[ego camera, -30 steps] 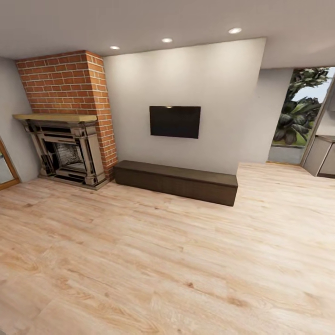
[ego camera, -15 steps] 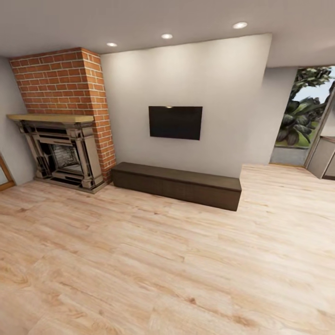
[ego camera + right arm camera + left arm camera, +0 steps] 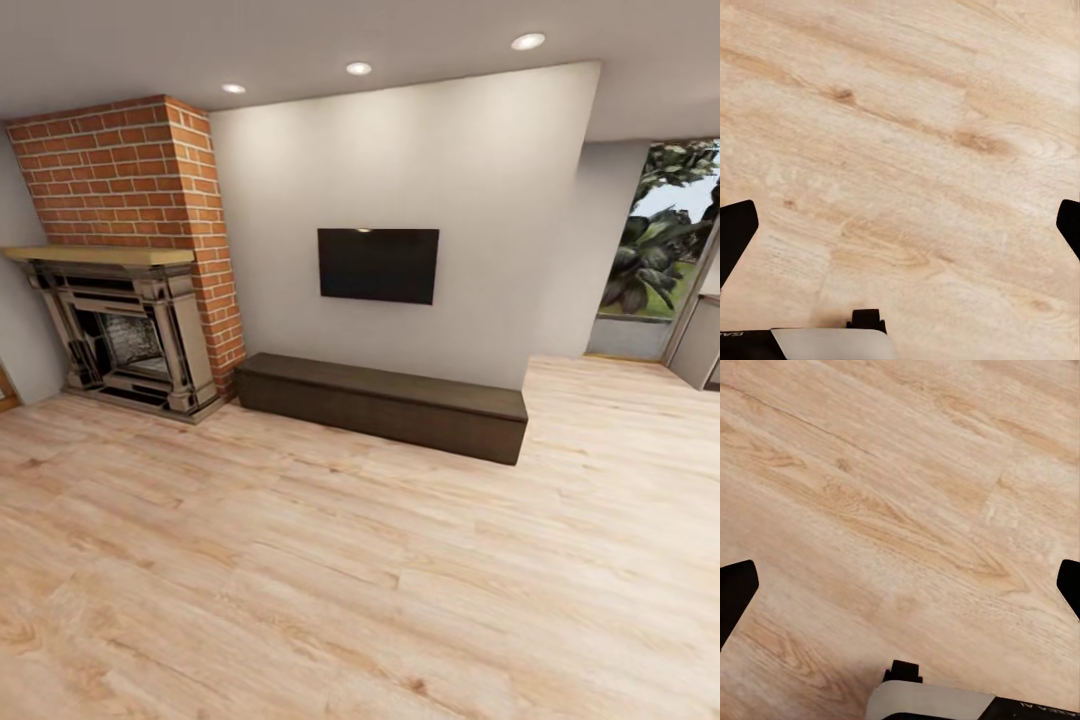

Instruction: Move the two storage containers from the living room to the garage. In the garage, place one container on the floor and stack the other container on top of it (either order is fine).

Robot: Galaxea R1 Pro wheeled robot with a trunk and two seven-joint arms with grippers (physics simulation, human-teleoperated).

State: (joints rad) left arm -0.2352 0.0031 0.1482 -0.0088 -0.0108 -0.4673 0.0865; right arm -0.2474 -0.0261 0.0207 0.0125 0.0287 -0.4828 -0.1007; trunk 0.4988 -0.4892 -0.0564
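I am in the living room, on its light wood-plank floor (image 3: 360,560). The two storage containers and the garage are out of view. In the left wrist view my left gripper (image 3: 901,591) is open, its dark fingertips (image 3: 735,594) spread wide over bare planks with nothing between them. My right gripper (image 3: 901,231) is open the same way over the planks, black fingertips (image 3: 735,232) far apart and holding nothing.
Ahead stands a beige wall with a black TV (image 3: 378,265) over a long dark low cabinet (image 3: 380,405). A red-brick fireplace (image 3: 125,330) fills the left corner. At the far right is a window with greenery (image 3: 655,240) and a grey cabinet (image 3: 700,345). Wide floor lies between me and the wall.
The whole head view has shifted: the wall, TV and cabinet look slightly larger and the fireplace sits further left, so the camera has moved closer. No object has moved.
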